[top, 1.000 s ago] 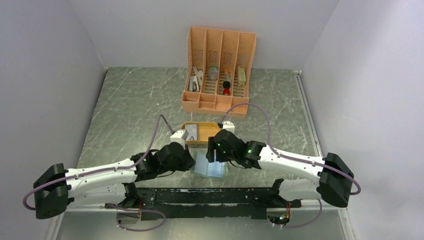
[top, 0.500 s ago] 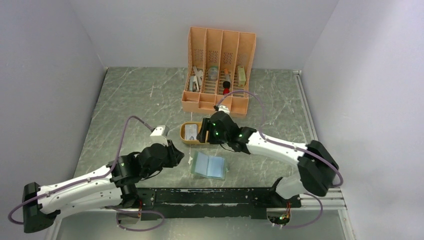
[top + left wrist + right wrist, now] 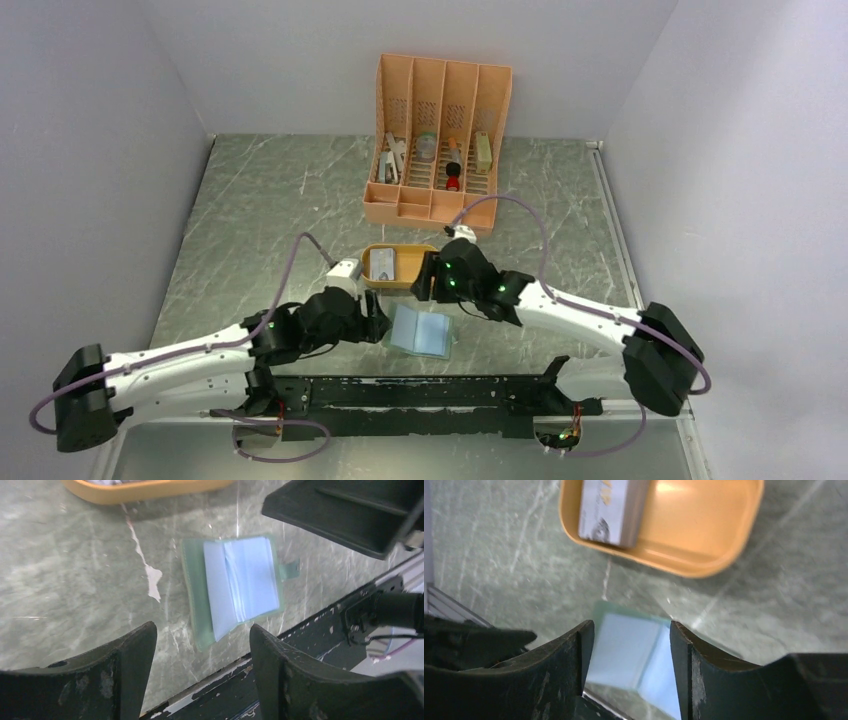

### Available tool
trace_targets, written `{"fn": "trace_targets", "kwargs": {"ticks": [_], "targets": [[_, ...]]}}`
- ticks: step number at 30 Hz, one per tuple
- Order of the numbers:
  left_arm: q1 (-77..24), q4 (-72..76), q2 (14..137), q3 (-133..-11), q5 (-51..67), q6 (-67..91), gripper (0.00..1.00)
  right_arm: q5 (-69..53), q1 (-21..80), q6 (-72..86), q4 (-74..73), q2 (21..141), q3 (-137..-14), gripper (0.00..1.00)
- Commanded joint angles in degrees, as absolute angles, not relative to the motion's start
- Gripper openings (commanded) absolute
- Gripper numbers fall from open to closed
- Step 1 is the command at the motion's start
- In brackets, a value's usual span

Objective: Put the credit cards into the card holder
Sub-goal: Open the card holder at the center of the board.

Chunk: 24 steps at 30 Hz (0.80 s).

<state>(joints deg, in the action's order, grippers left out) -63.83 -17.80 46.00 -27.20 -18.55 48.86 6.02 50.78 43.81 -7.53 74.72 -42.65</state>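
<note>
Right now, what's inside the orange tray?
A small stack of credit cards lies at one end of the orange tray; the rest that shows is bare. The top one covers those beneath, so their number can't be told.

Top external: high, behind arm bases (image 3: 262,385), looking down over table (image 3: 270,200). Wrist views: close, downward; both share card holder (image 3: 232,587).
</note>
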Motion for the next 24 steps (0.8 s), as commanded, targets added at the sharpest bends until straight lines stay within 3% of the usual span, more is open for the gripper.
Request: {"fn": "trace_targets", "kwargs": {"ticks": [1, 12, 24], "targets": [[-63.83, -6.34, 51.88, -24.89, -10.11, 45.49, 0.74, 6.41, 50.73, 43.41, -11.39, 67.08, -36.47, 0.61], [-61.89, 4.12, 64.58, -24.16, -5.13, 44.34, 0.76, 2.77, 50.93, 44.86, -13.53, 57.11, -29.16, 0.6], [-59.62, 9.84, 68.46, -21.0, -4.72, 48.48, 0.46, 1.23, 50.99, 44.34, -12.33, 58.62, -30.25, 0.59]]}}
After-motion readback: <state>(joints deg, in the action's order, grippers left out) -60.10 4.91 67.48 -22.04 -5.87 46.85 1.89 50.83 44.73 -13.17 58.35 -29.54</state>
